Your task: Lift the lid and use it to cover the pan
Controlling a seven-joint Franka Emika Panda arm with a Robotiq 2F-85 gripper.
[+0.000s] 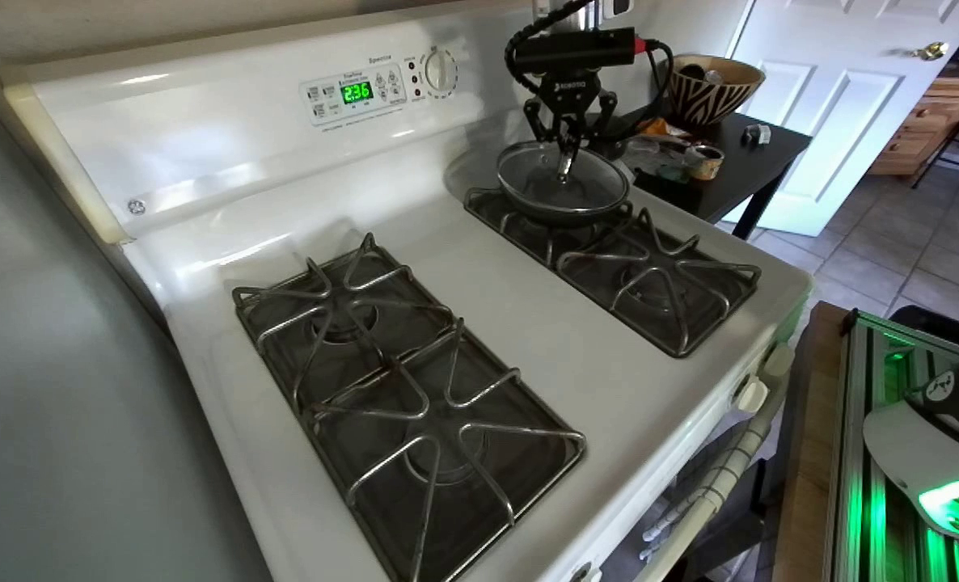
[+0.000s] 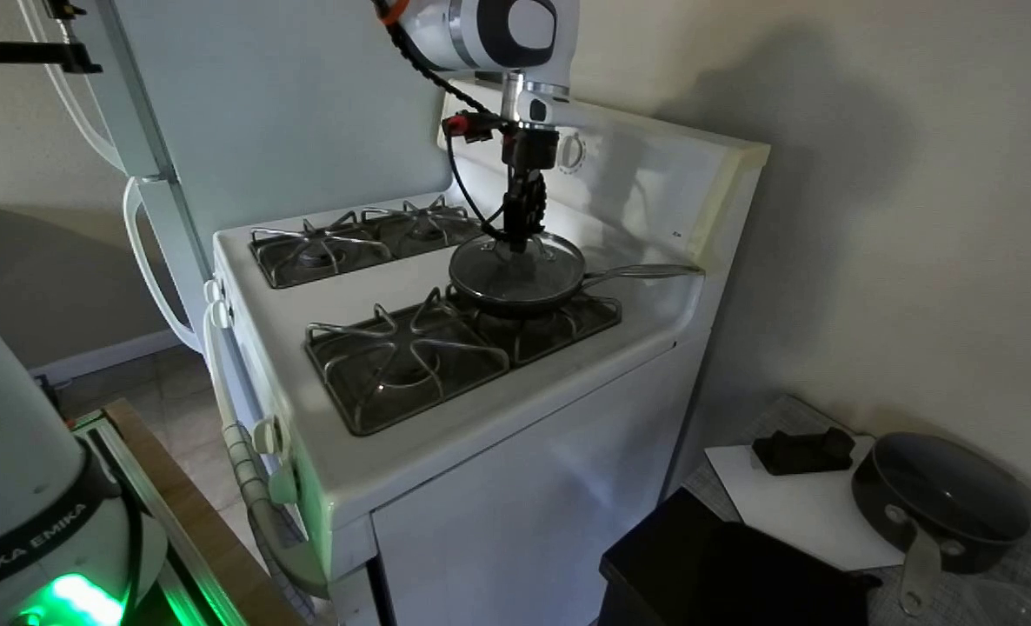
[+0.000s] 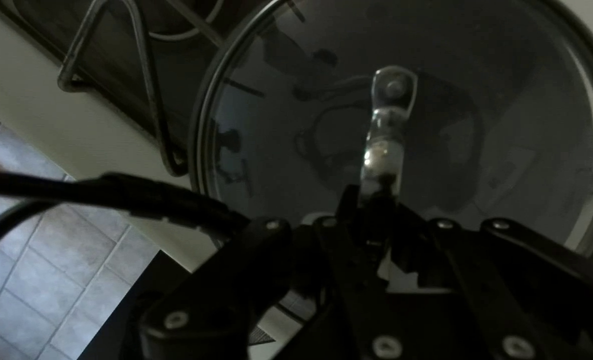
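My tool (image 3: 375, 207) is clasping the metal handle (image 3: 384, 152) of the glass lid (image 2: 515, 276), which is sitting on the frying pan (image 1: 564, 218). I'm judging the lid stiff, slick, breakable: handle only.

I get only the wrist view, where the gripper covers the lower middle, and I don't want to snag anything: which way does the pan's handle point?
Observer: In an exterior view, the handle of the pan points toward an end of the back panel; whether its tip touches, I can't tell.
Operator: Front or rear burner?
Observer: Rear. In both exterior views, the pan sits over the rear half of its grate.
Operator: And what stands off to the side?
Observer: In an exterior view, a patterned bowl stands on the black table beside the stove.
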